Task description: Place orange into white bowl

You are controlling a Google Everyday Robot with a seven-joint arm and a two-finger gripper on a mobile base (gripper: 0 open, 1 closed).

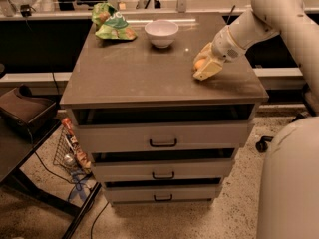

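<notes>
The orange (199, 63) sits between the cream fingers of my gripper (205, 67), just above the right side of the brown cabinet top (134, 73). The gripper is shut on the orange, and only the fruit's left part shows. The white bowl (161, 32) stands upright and empty at the back middle of the top, to the left of and beyond the gripper. My white arm (259, 19) reaches in from the upper right.
A green and yellow snack bag (112, 24) lies at the back left of the top, next to the bowl. The cabinet has three drawers (162, 136) below. A dark bag (25, 108) sits on a dark table at the left, and a wire basket (70, 151) stands on the floor.
</notes>
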